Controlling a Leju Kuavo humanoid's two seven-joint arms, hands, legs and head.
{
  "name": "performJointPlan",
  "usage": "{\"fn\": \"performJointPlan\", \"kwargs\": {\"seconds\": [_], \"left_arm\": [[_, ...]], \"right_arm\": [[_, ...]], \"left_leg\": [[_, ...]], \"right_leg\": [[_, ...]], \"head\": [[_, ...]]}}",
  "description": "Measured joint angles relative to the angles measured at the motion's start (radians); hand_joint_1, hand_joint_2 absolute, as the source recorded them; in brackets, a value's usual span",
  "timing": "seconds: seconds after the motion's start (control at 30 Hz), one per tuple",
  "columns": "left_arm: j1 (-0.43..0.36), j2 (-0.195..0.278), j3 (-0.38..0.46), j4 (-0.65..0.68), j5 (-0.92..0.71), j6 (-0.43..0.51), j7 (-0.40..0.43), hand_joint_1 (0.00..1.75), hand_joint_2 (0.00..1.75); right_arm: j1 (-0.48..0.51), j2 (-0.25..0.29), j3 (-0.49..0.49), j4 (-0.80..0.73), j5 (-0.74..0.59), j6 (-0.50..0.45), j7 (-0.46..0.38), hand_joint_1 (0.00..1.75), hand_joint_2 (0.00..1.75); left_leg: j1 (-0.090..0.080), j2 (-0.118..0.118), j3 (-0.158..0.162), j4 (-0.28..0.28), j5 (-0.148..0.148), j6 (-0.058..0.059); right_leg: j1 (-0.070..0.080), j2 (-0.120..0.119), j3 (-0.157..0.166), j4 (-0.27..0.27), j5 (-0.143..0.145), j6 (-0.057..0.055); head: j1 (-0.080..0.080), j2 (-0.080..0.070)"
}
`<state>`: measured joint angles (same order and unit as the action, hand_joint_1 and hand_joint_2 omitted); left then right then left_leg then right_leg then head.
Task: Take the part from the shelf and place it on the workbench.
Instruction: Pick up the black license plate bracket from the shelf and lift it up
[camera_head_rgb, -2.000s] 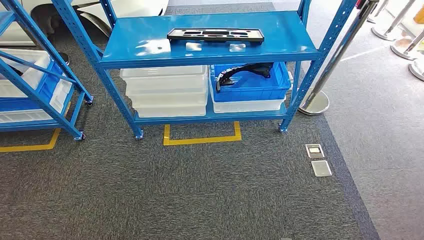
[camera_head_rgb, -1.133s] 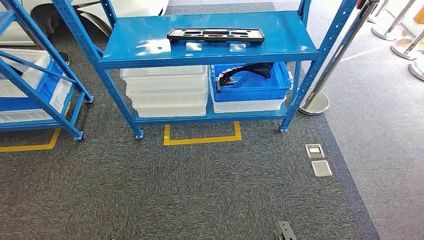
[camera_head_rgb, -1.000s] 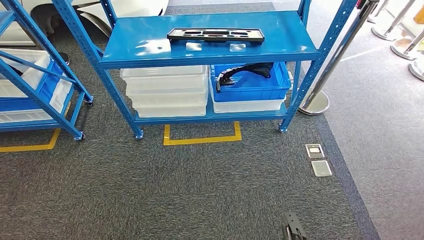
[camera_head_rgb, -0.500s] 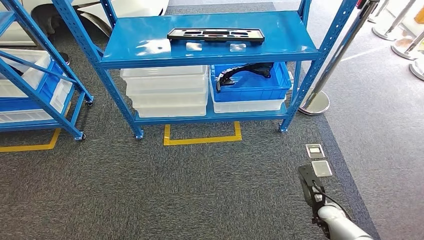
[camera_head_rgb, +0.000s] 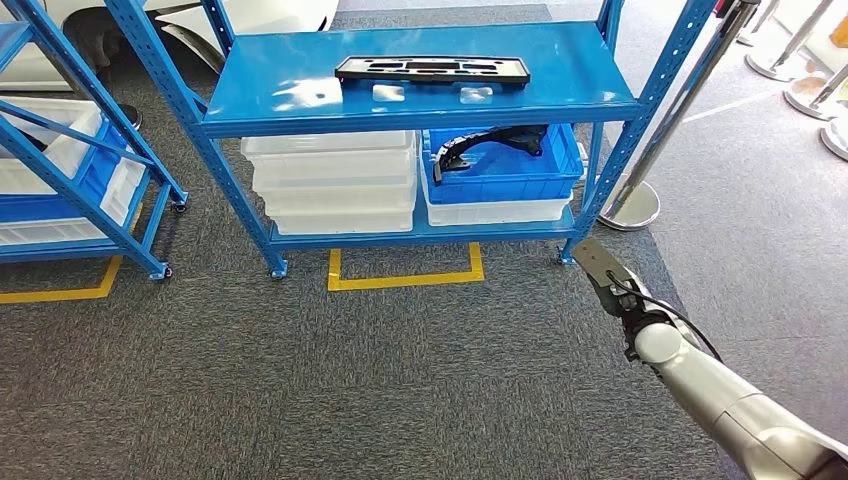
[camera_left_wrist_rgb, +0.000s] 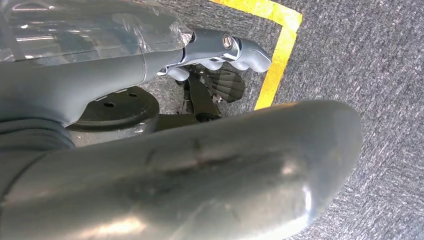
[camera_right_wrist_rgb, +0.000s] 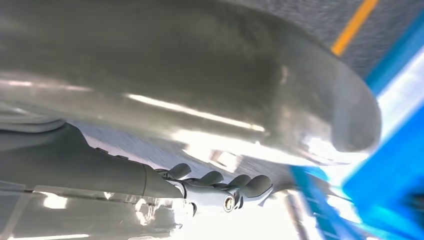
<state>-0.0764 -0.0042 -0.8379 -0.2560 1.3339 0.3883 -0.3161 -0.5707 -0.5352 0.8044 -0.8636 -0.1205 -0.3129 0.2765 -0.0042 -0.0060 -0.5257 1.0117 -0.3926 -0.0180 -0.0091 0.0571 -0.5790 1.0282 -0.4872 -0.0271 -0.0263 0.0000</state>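
Your part (camera_head_rgb: 431, 70) is a long, flat black frame with cut-outs, lying on the blue shelf (camera_head_rgb: 560, 95) top, near its middle; open carpet (camera_head_rgb: 380, 380) lies before it; right hand (camera_head_rgb: 603, 270) empty, fingers straight; left hand (camera_left_wrist_rgb: 220, 50) fingers straight, empty.

One flat black rectangular plastic part (camera_head_rgb: 431, 69) is lying on one blue metal shelf rack (camera_head_rgb: 250, 110). Three white plastic trays (camera_head_rgb: 335, 185) are sitting stacked beneath, beside one blue plastic crate (camera_head_rgb: 505, 165). Two square floor plates (camera_head_rgb: 600, 262) are not both showing.
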Motion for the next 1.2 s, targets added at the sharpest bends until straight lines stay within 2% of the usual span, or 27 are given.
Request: {"fn": "performJointPlan", "kwargs": {"seconds": [0.2, 0.73, 0.97, 1.2], "left_arm": [[-0.007, 0.000, -0.030, 0.006, 0.026, 0.001, -0.012, 0.00, 0.00], [-0.014, -0.001, -0.064, 0.013, 0.082, 0.001, -0.038, 0.00, 0.00], [-0.016, -0.001, -0.074, 0.015, 0.087, 0.004, -0.040, 0.00, 0.00], [-0.018, -0.005, -0.077, 0.017, 0.101, 0.018, -0.040, 0.00, 0.00]], "right_arm": [[-0.103, 0.020, 0.063, -0.093, 0.166, 0.066, 0.029, 0.00, 0.00], [-0.344, 0.153, 0.237, -0.207, 0.621, 0.262, 0.082, 0.00, 0.00], [-0.372, 0.176, 0.275, -0.217, 0.666, 0.288, 0.088, 0.00, 0.00], [-0.434, 0.230, 0.345, -0.197, 0.759, 0.393, 0.085, 0.00, 0.00]], "left_leg": [[0.000, -0.002, -0.001, 0.000, 0.001, 0.001], [0.000, -0.004, -0.001, 0.000, 0.002, 0.000], [0.000, -0.004, -0.001, 0.000, 0.002, 0.000], [0.000, -0.004, -0.001, 0.000, 0.002, 0.000]], "right_leg": [[0.000, -0.002, 0.000, 0.000, 0.000, 0.000], [0.001, -0.003, 0.000, 0.001, 0.000, 0.000], [0.000, -0.003, 0.000, 0.001, 0.000, 0.000], [0.001, -0.002, -0.001, 0.001, 0.000, 0.000]], "head": [[0.000, 0.000], [0.000, 0.000], [0.000, 0.000], [0.000, 0.000]]}}
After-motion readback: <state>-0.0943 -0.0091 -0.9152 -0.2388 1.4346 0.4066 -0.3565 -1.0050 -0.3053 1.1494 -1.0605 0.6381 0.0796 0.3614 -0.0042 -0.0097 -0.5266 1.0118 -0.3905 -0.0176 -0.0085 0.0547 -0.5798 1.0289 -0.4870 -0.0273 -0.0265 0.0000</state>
